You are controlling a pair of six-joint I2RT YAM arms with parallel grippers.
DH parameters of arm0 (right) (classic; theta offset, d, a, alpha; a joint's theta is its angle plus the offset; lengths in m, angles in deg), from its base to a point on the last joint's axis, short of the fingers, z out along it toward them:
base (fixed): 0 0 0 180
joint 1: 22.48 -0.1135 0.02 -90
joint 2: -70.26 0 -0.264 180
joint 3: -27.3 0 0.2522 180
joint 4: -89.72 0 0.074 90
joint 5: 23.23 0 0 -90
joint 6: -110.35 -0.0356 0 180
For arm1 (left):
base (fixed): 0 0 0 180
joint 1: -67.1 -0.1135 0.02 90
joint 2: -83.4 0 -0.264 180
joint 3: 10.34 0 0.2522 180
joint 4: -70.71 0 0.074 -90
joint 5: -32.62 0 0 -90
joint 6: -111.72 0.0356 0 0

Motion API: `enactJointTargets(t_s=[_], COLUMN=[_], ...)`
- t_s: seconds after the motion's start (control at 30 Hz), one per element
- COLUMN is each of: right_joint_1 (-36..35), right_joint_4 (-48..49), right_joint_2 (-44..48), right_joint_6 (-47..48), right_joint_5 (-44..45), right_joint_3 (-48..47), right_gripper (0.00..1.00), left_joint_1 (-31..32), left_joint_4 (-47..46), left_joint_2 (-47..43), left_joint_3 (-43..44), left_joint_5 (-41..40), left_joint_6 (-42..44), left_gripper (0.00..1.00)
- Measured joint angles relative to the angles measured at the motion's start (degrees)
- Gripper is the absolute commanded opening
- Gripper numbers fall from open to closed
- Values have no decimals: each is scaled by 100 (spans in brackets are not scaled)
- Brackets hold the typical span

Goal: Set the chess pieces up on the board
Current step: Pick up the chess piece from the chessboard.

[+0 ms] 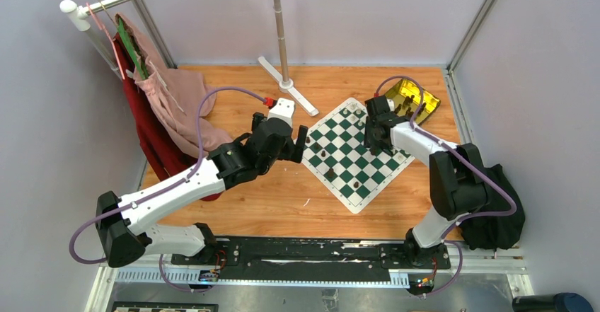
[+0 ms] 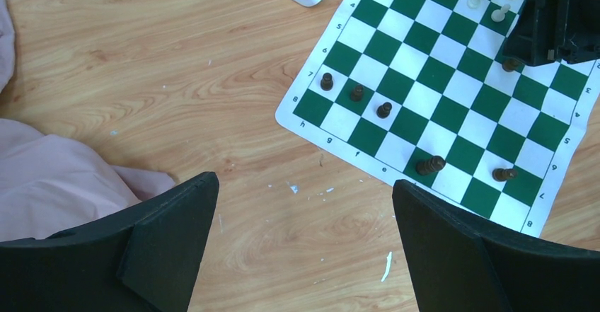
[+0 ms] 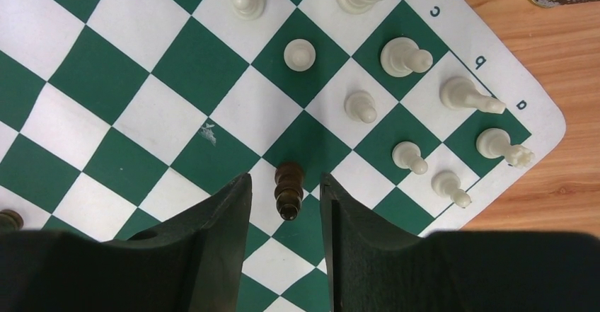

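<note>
Above the table [image 1: 269, 202], top view: board [image 1: 341, 139] lies right of centre; right gripper [image 1: 371, 139] hangs over it.
Left wrist view: left gripper [image 2: 304, 185] spread wide over the table, beside the board's edge.
Right wrist view: fingers [image 3: 233, 206] flank a dark piece [image 3: 289, 186], a narrow gap on either side; white pieces [image 3: 361, 105] stand beyond.

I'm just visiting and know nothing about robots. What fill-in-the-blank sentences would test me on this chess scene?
The chess piece standing between the jaws of the right gripper is ___ in colour.
The left gripper, wide open, holds ___.
The board has white and ___ checks.
The shiny tin lying beside the board is ___.
Missing words: dark brown; nothing; green; gold.
</note>
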Motion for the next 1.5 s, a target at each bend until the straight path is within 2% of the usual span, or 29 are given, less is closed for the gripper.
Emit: enactJointTargets(t_s=[0.27, 0.53, 0.67, 0.97, 1.5], right_joint_1=[4, 37, 37, 46, 31], right_joint_4=[50, 70, 72, 92, -216], right_joint_2=[-28, -28, -28, -22, 409], right_joint_6=[2, 0, -4, -11, -7], right_joint_5=[-72, -105, -114, -122, -133], right_joint_3=[70, 116, 173, 173, 111], right_gripper=[40, 29, 18, 4, 0], left_joint_1=[0, 0, 0, 0, 0], left_joint_4=[2, 2, 2, 4, 11], left_joint_2=[28, 33, 33, 33, -127], left_joint_3=[0, 0, 0, 0, -35], left_joint_5=[0, 0, 0, 0, -28], left_joint_6=[-4, -7, -9, -9, -31], left_gripper=[100, 100, 100, 100, 100])
